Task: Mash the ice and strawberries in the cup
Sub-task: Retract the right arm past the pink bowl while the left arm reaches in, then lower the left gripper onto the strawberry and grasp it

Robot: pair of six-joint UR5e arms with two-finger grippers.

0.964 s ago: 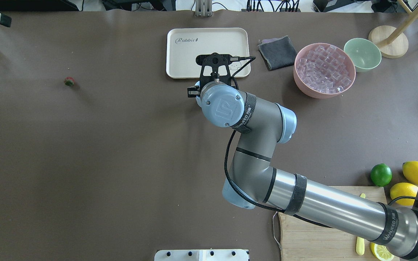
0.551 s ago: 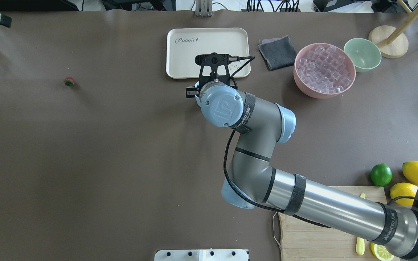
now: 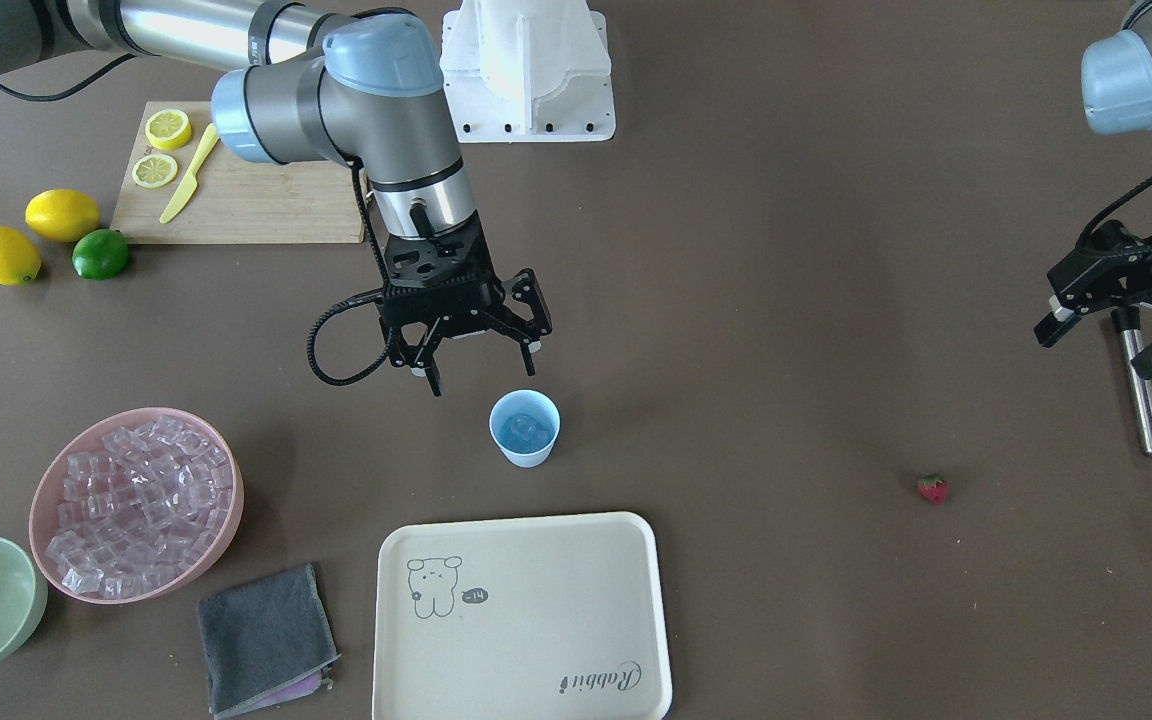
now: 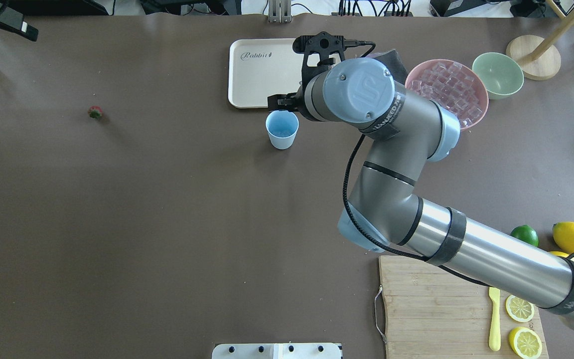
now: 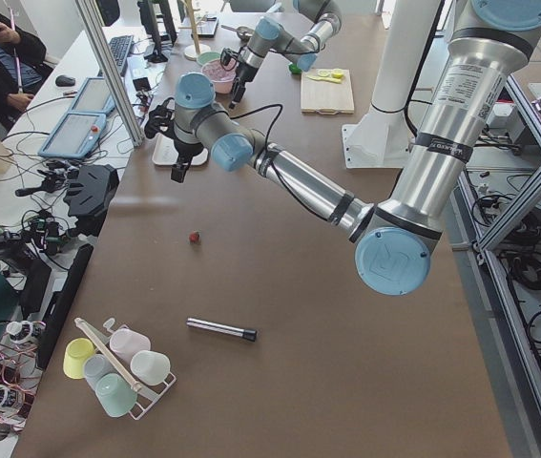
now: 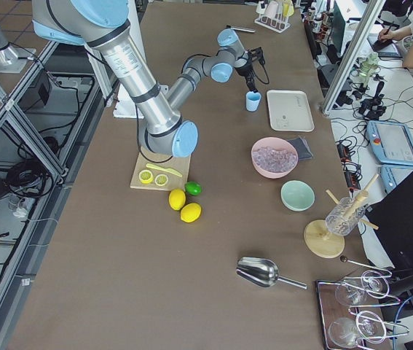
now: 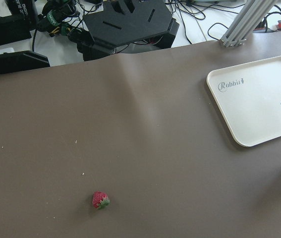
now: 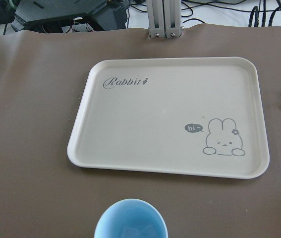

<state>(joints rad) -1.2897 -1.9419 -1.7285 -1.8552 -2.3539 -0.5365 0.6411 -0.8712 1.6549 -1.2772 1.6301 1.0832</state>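
Hovering just above and beside the cup (image 3: 525, 456), the right gripper (image 3: 483, 366) hangs with its fingers spread wide and nothing between them.

The light-blue cup stands upright on the brown table (image 3: 736, 300) with ice (image 3: 524, 428) in its bottom, and a cream tray (image 3: 536, 600) lies near it on the side away from the robot. The strawberry (image 3: 932, 488) lies well apart from the cup, toward the robot's left. Farther out that way, the left gripper (image 3: 1096, 350) hangs with its fingers apart and empty. A pink bowl (image 3: 234, 505) heaped with more cubes sits on the cup's other side.
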